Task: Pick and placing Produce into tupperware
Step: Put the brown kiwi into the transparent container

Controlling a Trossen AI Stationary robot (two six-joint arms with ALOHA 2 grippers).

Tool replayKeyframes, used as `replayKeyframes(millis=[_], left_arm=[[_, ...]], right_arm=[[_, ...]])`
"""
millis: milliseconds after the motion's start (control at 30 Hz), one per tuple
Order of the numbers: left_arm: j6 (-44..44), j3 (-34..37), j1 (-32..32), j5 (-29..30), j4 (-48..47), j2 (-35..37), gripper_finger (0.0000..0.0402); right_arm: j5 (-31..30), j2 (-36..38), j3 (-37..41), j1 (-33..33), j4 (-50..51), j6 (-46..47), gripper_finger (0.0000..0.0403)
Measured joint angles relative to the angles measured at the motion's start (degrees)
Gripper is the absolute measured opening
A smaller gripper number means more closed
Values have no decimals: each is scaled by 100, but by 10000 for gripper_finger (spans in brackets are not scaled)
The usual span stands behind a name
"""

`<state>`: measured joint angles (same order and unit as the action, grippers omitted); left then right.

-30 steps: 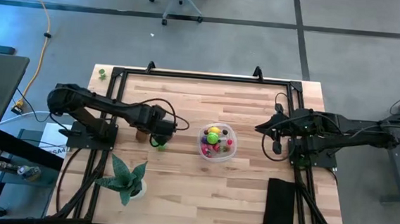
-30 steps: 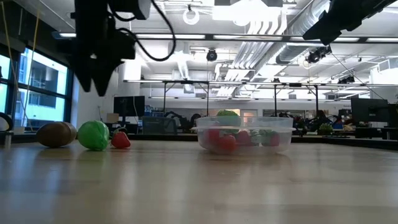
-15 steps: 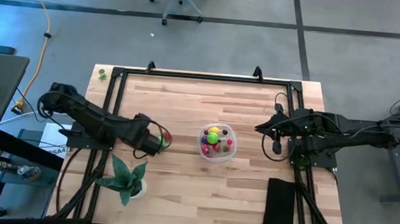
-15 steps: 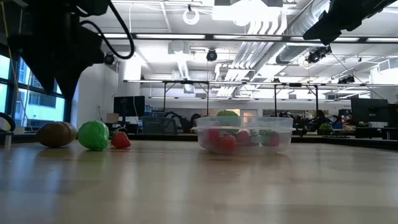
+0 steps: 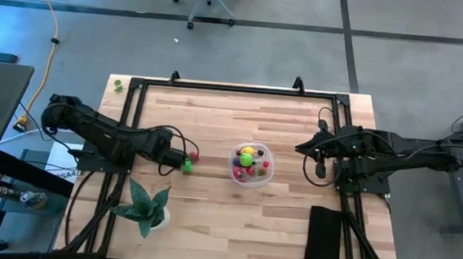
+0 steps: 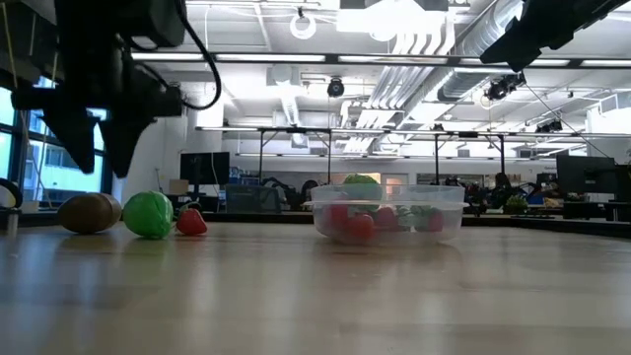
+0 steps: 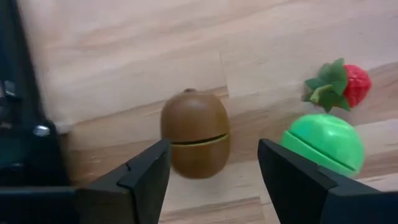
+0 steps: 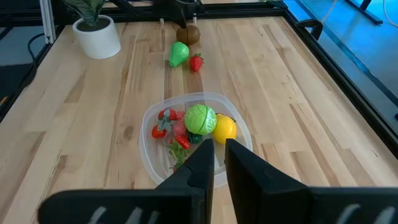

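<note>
While the left gripper (image 7: pixel 211 168) is hanging open over the kiwi (image 7: pixel 195 133) | tub (image 5: pixel 253 165) is sitting at its 3 o'clock | kiwi is lying still; right gripper (image 8: pixel 215 155) is waiting, nearly shut, empty.

The surface (image 5: pixel 216 120) was pale planked wood with a soft sheen, framed in black metal. The tupperware (image 8: pixel 194 144) was clear, glossy plastic. The kiwi (image 7: pixel 195 133) looked matt brown plastic, the green fruit (image 7: pixel 323 142) smooth and shiny.
</note>
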<state>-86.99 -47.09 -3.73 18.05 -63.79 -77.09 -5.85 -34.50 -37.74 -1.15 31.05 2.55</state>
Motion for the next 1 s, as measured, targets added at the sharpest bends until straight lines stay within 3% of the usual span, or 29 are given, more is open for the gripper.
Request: replayKeyframes(millis=[233,600,1000], left_arm=[[467,585,405,-187,578,361,232],[623,1098,449,-354,1125,402,286],[576,1523,449,-357,1729,397,289]], right_arm=[[0,0,0,0,0,0,30],[0,0,0,-1,0,0,30],[0,0,0,-1,0,0,30]])
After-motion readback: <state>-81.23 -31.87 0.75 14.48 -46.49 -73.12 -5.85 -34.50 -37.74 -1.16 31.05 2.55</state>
